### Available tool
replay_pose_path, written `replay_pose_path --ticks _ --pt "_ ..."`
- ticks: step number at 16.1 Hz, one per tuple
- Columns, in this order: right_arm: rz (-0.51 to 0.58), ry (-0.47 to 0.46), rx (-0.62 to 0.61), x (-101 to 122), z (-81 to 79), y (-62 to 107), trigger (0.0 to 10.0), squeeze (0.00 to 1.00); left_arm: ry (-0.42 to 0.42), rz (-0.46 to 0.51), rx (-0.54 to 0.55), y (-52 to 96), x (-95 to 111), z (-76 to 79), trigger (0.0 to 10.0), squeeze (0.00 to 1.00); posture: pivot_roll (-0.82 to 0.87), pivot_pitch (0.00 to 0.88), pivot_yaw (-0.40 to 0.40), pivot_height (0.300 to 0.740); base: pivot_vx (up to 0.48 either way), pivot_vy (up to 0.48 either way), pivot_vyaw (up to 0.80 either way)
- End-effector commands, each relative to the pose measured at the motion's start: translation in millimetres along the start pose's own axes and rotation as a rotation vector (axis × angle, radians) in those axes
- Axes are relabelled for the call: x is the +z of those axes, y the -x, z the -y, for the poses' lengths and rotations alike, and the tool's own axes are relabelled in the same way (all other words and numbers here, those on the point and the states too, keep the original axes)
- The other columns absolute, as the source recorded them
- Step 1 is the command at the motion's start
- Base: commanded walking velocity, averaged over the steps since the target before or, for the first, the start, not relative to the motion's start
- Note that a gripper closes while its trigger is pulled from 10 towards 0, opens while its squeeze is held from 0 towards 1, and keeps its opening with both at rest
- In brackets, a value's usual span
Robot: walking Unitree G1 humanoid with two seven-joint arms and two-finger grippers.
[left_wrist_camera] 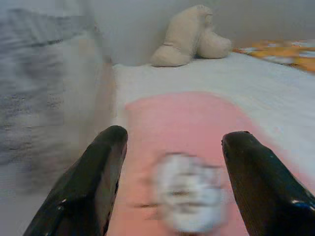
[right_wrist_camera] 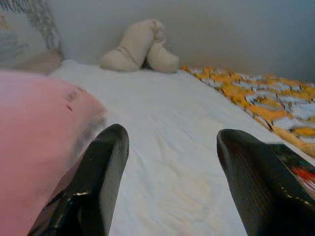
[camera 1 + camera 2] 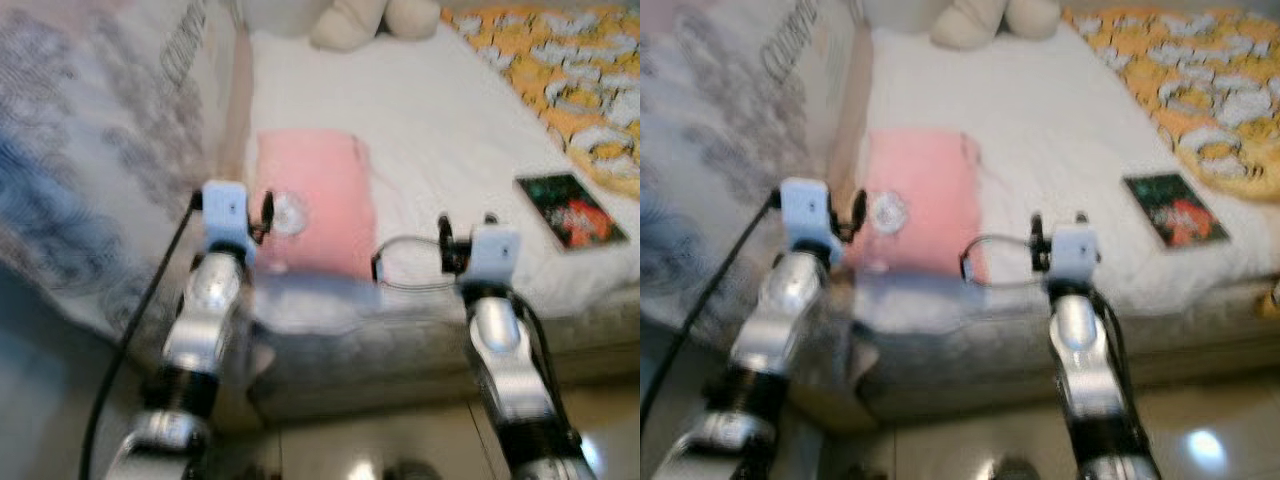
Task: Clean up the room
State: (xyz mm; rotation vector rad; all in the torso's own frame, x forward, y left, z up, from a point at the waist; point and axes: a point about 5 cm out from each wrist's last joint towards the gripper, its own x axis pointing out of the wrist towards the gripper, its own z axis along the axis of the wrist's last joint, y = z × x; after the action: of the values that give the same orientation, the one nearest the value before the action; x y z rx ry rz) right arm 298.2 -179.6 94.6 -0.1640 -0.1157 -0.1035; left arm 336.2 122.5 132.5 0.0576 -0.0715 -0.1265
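While both silver arms are held out over the near edge of the bed [image 3: 440, 130], a grey-and-blue patterned fabric [image 3: 90, 150] is seen draped at the far left of the head view; dark lettering runs along its upper part but is too blurred to be read. Just right of it, lower left of centre, the left gripper [image 1: 167, 147] is poised with its fingers spread wide, nothing held, above a pink pillow [image 3: 315, 205] bearing a whitish round patch [image 1: 189, 191]. Top centre, a beige stuffed toy [image 3: 350, 22] is propped at the back. Right of centre, the right gripper [image 2: 170, 162] is likewise parted and empty over white sheet. Further right, a dark book [image 3: 572, 210] with a red-green cover is laid flat; its print cannot be made out. An orange patterned blanket [image 3: 570, 70] is spread across the upper right corner.
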Motion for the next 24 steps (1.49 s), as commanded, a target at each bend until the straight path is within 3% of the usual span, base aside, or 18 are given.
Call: replay_pose_path --ticks 1,5,9,13,15,17,18,21,24 --pt "0.04 -0.01 0.013 9 -4.9 -3.5 10.0 0.0 -0.01 0.035 -0.006 -1.8 7 -5.6 10.0 0.0 -0.16 0.0 0.08 0.74 0.0 0.0 0.0" --pt "0.026 -0.014 0.01 7 -4.7 -3.0 10.0 0.0 0.012 0.117 -0.027 -0.4 20 8.6 10.0 0.0 -0.17 0.0 0.088 0.74 0.417 0.0 0.0" --pt "0.016 -0.015 0.018 4 -5.2 -1.9 10.0 0.0 0.056 0.092 0.024 -2.4 17 3.6 10.0 0.0 -0.17 0.0 0.088 0.74 0.476 0.0 0.0" --pt "0.006 -0.017 0.034 2 -8.2 0.3 10.0 0.0 0.025 0.094 0.01 -6.1 21 6.1 10.0 0.0 -0.17 0.0 0.089 0.74 0.48 0.0 0.0" --pt "0.004 -0.017 0.038 2 -7.8 1.1 10.0 0.0 -0.046 0.031 0.028 -14.9 19 8.1 10.0 0.0 -0.18 0.0 0.087 0.74 0.0 0.0 0.0" --pt "-0.015 -0.017 0.035 -1 -5.0 5.4 10.0 0.0 -0.014 -0.029 -0.04 -24.3 17 7.0 10.0 0.0 -0.18 0.0 0.078 0.74 0.0 0.0 0.0" --pt "-0.074 -0.01 0.015 -13 4.3 15.6 10.0 0.0 0.001 -0.095 -0.06 -32.7 13 1.7 10.0 1.0 -0.18 0.0 0.068 0.74 0.0 0.0 0.0" --pt "-0.197 0.018 -0.016 -38 24.2 41.7 10.0 0.0 -0.024 -0.214 -0.077 -45.2 8 -9.4 10.0 1.0 -0.19 0.0 0.064 0.74 0.0 0.0 0.0" --pt "-0.212 0.031 -0.018 -40 26.1 51.0 10.0 0.0 0.03 -0.302 -0.072 -50.7 1 -22.3 10.0 1.0 -0.21 0.0 0.067 0.74 0.0 0.0 0.0"
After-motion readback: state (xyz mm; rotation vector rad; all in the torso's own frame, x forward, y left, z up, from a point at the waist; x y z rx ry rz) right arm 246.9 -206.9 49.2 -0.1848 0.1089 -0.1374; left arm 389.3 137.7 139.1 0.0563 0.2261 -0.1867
